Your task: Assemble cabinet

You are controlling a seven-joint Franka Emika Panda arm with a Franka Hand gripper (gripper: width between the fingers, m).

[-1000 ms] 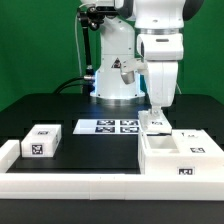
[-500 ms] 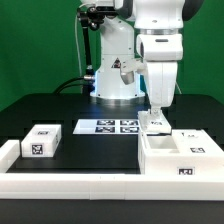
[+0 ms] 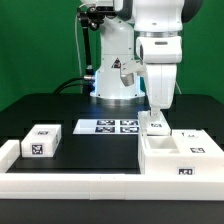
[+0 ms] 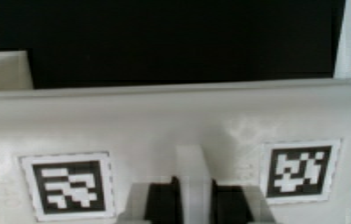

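The cabinet body is a white box with open compartments and small tags, at the front of the exterior view's right. My gripper hangs straight down over its back edge. It is shut on a white panel that carries black-and-white tags and stands at the body's rear. In the wrist view this panel fills the lower part of the picture with a tag on each side. A thin white ridge of the panel sits between my dark fingertips; the gripper is closed on it.
A small white tagged block lies at the exterior view's left. The marker board lies in the middle behind. A low white rail runs along the front edge. The arm's base stands at the back.
The gripper and the panel have hardly moved. Nothing else has moved.
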